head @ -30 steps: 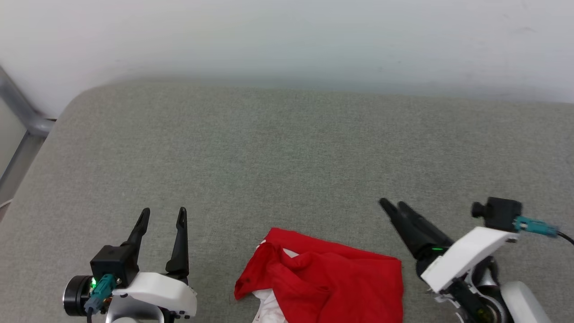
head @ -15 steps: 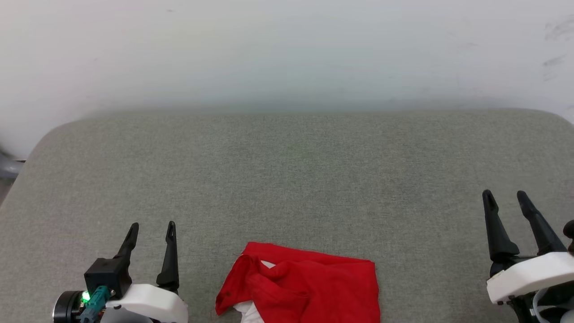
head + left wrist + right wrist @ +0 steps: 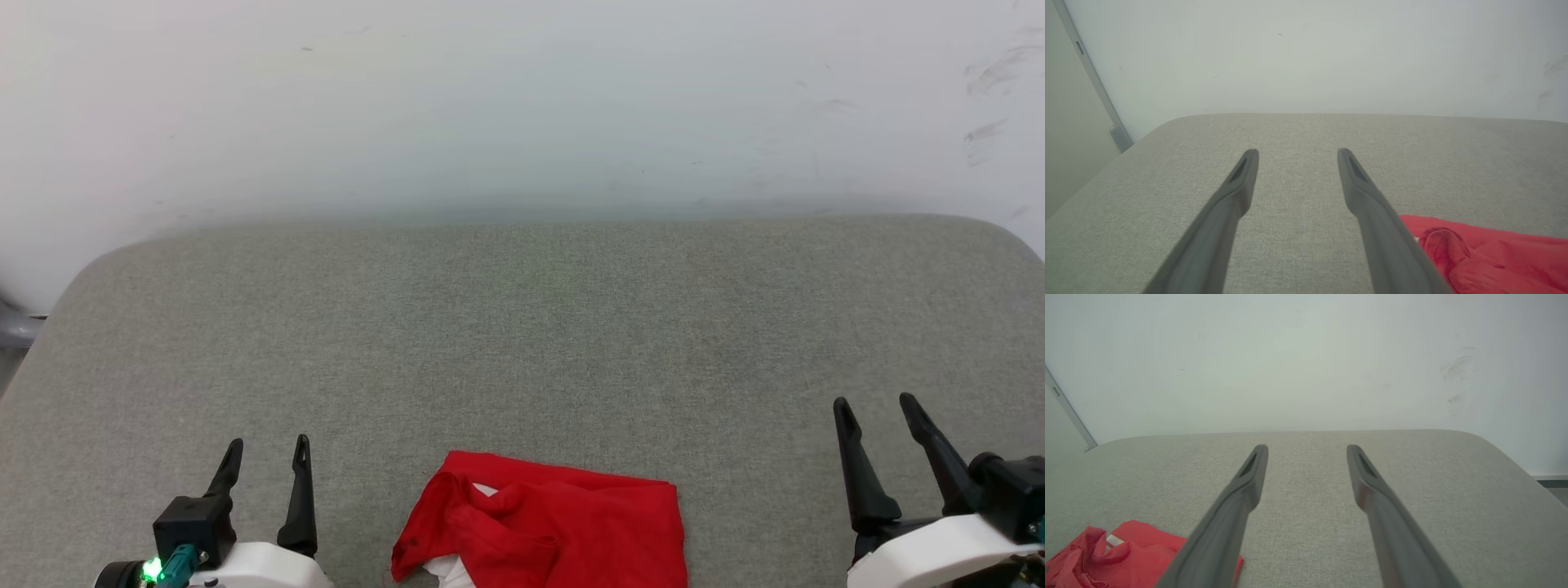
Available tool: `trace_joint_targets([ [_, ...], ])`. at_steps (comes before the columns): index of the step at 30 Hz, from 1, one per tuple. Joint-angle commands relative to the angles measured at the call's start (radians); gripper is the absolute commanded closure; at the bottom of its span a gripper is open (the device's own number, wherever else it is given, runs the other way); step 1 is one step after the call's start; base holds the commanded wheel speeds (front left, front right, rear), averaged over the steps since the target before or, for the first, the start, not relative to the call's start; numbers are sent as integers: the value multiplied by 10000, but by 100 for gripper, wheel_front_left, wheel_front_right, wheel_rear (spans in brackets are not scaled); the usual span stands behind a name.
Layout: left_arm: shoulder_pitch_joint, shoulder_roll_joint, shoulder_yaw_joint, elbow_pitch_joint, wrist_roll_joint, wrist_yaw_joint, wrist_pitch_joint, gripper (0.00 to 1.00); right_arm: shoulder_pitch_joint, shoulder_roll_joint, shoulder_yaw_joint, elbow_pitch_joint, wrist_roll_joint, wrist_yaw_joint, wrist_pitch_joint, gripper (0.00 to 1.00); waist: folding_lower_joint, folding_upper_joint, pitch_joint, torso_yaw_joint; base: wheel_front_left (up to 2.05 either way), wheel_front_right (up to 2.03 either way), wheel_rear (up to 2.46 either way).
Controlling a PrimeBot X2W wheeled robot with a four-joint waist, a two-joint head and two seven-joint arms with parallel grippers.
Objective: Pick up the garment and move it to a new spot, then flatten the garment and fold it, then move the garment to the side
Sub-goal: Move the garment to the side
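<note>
The garment is a red heap with a bit of white showing, lying crumpled at the near edge of the grey padded surface, cut off by the head view's bottom. My left gripper stands open to its left, apart from it, nothing between the fingers. My right gripper is open well to its right, also empty. The left wrist view has the garment at lower right beside the open left gripper. In the right wrist view the garment lies at lower left of the open right gripper.
A pale wall rises behind the padded surface, with dark scuffs at the right. A grey metal post stands at the left by the surface's rounded corner. The surface's right rounded corner drops to a floor strip.
The head camera has shifted, so the whole picture slid. My right gripper swung from pointing at the garment's right edge out to the far right, fingers now spread. The garment lies as before.
</note>
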Motion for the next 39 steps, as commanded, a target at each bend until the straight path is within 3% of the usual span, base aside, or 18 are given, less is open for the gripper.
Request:
trace_joint_targets([
  [1,102,-30,52,36,79,-5,-66,0,176,50,56,-24,-78,-5,-58,0,1,-1,-2,6,0,0,0],
  [14,-81,-164,349,-78,255,-192,-70,0,116,108,66,-44,206,-5,14,0,1,-1,131,9,0,0,0],
  [20,-370,-307,428,-122,374,-355,-69,0,234,66,-833,335,1764,-5,1004,0,1,-1,324,328,0,0,0],
  [24,-548,-429,575,-277,484,-423,-69,0,242,-300,-1100,795,2838,-7,2069,0,1,-1,650,596,0,0,0],
  [31,-1049,-813,829,-593,809,-633,-60,0,-103,-562,-342,1434,4453,-5,3721,0,1,-1,1634,1109,0,0,0],
  [39,-1501,-1439,1188,-609,1228,-1019,-60,0,-252,-918,1063,2041,5475,-5,4946,0,1,-1,2368,1630,0,0,0],
])
